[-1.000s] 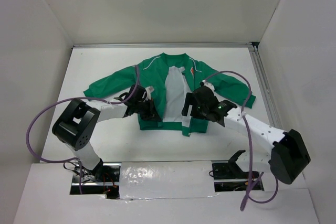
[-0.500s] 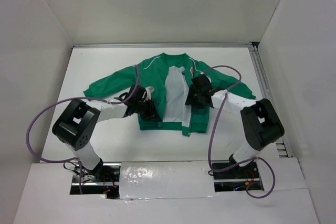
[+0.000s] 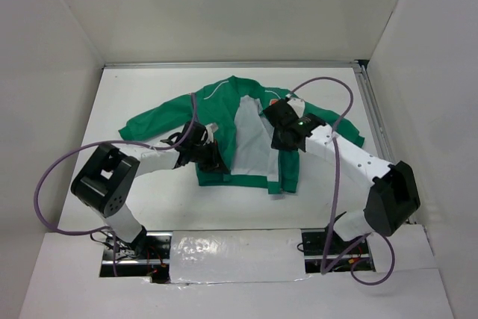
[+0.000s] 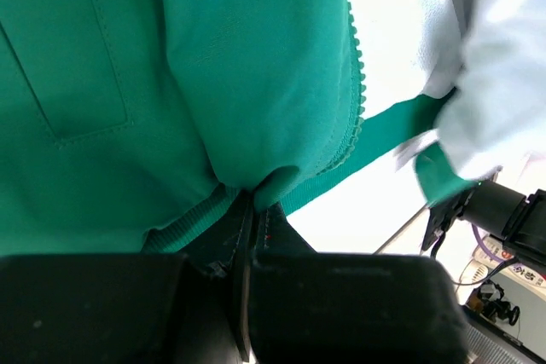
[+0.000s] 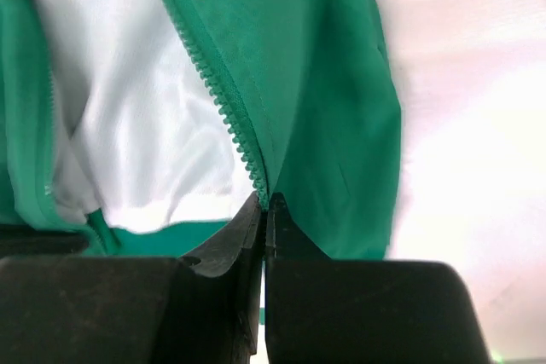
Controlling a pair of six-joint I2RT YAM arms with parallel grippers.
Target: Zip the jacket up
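The green jacket [image 3: 168, 115] lies open on the white table [image 3: 149, 199], its white lining [image 3: 246, 140] showing. My left gripper [image 3: 212, 160] is shut on the left front panel just above the ribbed hem; the left wrist view shows green fabric [image 4: 171, 66] bunched between the closed fingers of the left gripper [image 4: 252, 200]. My right gripper [image 3: 274, 135] is shut on the zipper edge of the right front panel. In the right wrist view the zipper teeth [image 5: 223, 108] run straight into the tips of the right gripper [image 5: 266, 202]. An orange patch [image 3: 275, 99] peeks out beside the right arm.
White walls enclose the table on three sides. A metal rail [image 3: 371, 121] runs along the table's right edge. Purple cables [image 3: 71, 158] loop off both arms, one [image 3: 328, 84] arching over the jacket's right sleeve.
The right gripper went from open to shut on the right panel's zipper edge, and its arm swung round. The right panel's lower corner shifted slightly to the right. The left gripper kept its grip.
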